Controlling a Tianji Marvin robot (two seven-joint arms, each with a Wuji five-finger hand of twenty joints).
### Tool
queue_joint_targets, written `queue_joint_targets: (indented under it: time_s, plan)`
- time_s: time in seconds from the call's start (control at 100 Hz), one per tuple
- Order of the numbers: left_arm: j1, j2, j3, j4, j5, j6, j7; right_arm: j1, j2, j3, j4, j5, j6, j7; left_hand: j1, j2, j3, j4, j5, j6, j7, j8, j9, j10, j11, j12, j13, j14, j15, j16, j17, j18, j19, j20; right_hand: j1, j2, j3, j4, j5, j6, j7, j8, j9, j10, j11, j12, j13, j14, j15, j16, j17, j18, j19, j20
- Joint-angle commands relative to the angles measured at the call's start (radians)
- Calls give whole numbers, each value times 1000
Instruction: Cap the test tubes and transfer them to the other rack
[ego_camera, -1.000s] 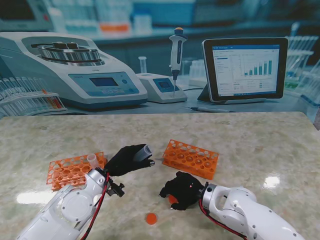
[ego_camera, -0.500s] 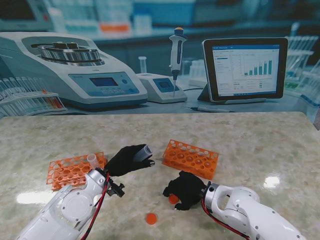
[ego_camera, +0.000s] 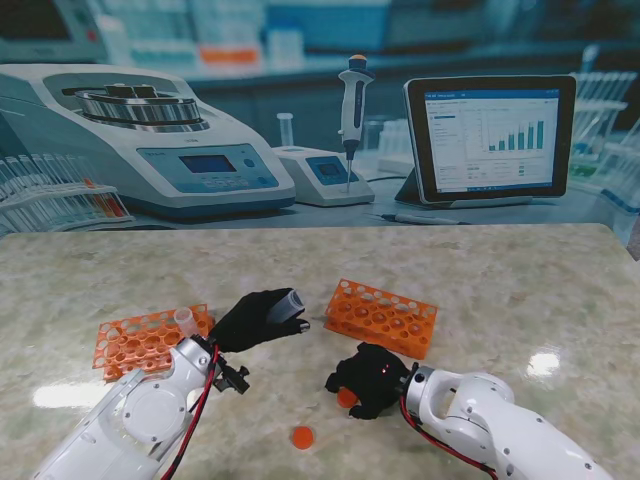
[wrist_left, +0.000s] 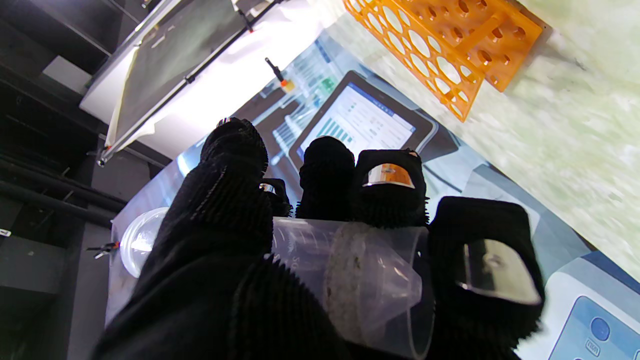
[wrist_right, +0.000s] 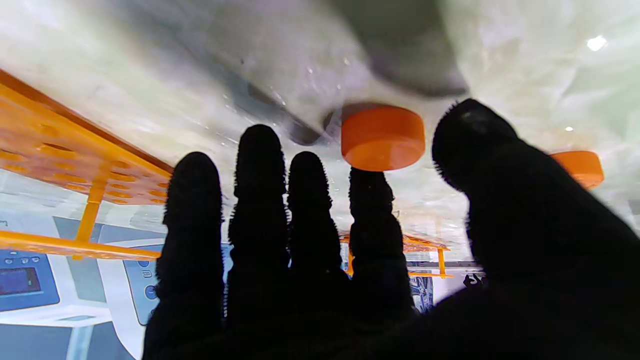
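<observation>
My left hand (ego_camera: 258, 318) is shut on a clear uncapped test tube (ego_camera: 289, 303), held tilted above the table between the two orange racks; the tube's open mouth (wrist_left: 372, 285) shows in the left wrist view. My right hand (ego_camera: 370, 378) hovers palm down over an orange cap (ego_camera: 346, 398), fingers spread; in the right wrist view the cap (wrist_right: 382, 136) lies between forefinger and thumb, untouched. A second orange cap (ego_camera: 302, 437) lies nearer to me. The left rack (ego_camera: 145, 339) holds one uncapped tube (ego_camera: 185, 320). The right rack (ego_camera: 382, 317) shows only bare holes.
A printed lab backdrop stands along the table's far edge (ego_camera: 300, 228), showing a centrifuge, pipette and tablet. The marble table top (ego_camera: 520, 290) stretches to the right of the racks. My white forearms rise from the near corners.
My right hand has shifted slightly to the right and settled over the orange cap. The left hand and its tube have stayed still.
</observation>
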Motion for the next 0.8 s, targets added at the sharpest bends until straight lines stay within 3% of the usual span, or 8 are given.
queue_joint_targets:
  time_s: [0.0, 0.36, 0.47, 0.55, 0.79]
  plan:
    - [1, 1, 1, -3, 0, 4, -4, -4, 0, -6, 6, -3, 6, 0, 5, 67, 19, 27, 18, -63, 76, 56, 25, -34, 3, -2, 37, -23, 40, 4, 42, -27, 127, -31, 28, -57, 27, 7, 0, -21, 28, 18, 16, -6, 26, 20, 24, -12, 4, 15, 18, 12, 32, 27]
    - [0, 1, 1, -2, 0, 4, -5, 15, -1, -32, 24, 11, 19, 3, 6, 67, 19, 27, 18, -64, 76, 56, 24, -35, 3, -2, 37, -23, 38, 4, 42, -25, 125, -31, 97, -45, 71, 18, 49, -59, 104, 82, 66, -20, 45, 44, 81, -23, 21, 35, 70, 0, 45, 31]
    - [1, 1, 1, -2, 0, 4, -5, 22, -1, -42, 31, 15, 21, 2, 6, 67, 18, 27, 18, -63, 76, 56, 25, -35, 3, -2, 37, -22, 38, 3, 42, -25, 124, -32, 123, -56, 76, -10, 54, -71, 120, 87, 83, -23, 52, 51, 96, -25, 28, 44, 82, -5, 47, 31]
    - [1, 1, 0, -3, 0, 4, -4, 28, -1, -51, 38, 18, 24, 1, 5, 67, 18, 27, 19, -64, 76, 56, 25, -35, 3, -2, 37, -22, 38, 3, 42, -24, 124, -32, 148, -66, 83, -38, 52, -81, 168, 58, 99, -24, 45, 131, 110, -25, 34, 59, 97, -7, 52, 30]
    - [1, 1, 0, -3, 1, 4, -4, 44, -2, -75, 57, 30, 27, -6, 6, 67, 18, 27, 17, -64, 76, 56, 25, -35, 3, -2, 36, -22, 37, 3, 42, -24, 123, -32, 210, -89, 116, -62, 54, -114, 252, 18, 149, -31, 34, 196, 146, -29, 52, 80, 134, -17, 61, 29]
